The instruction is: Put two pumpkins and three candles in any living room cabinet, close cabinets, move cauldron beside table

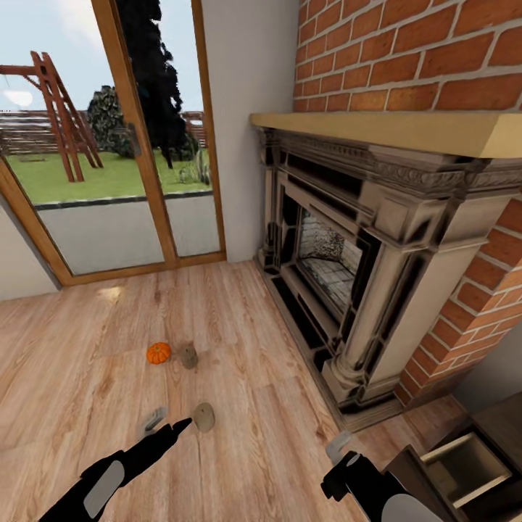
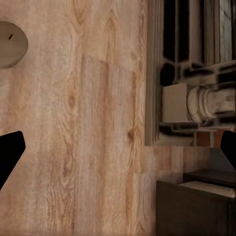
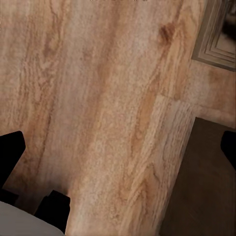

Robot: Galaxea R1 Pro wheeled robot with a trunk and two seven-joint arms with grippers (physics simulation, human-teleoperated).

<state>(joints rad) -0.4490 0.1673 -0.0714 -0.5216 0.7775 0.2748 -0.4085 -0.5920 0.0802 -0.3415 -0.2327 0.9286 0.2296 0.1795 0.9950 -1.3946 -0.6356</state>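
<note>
Your left gripper (image 1: 168,422) hangs low over the plank floor (image 1: 87,377), its two fingers spread wide with nothing between them; in the left wrist view the dark fingertips sit at opposite edges with bare wood in the gap, so it is plainly open and empty; your right gripper (image 1: 341,453) is at about five o'clock in the head view, and its wrist camera shows the same wide, empty spread over floor and the dark cabinet top.

One pumpkin (image 1: 159,353) sits on the floor at roughly eleven o'clock from the left gripper, well apart from it; just beside the pumpkin, at its three o'clock, stands a short tan candle (image 1: 188,356); a second tan candle (image 1: 204,417) lies just beside the left fingertips, at their three o'clock, and it shows as a pale disc with a wick (image 2: 10,43) in the left wrist view; the things are on open floor in front of the fireplace (image 1: 348,275), so you reach them from above.

The dark cabinet (image 1: 406,471) is at four o'clock in the head view, one drawer (image 1: 471,467) pulled out with its pale inside showing, presumably left open to receive the items; I judge the nearest candle is the pick in hand, and the left gripper needs to shift over it before closing.
</note>
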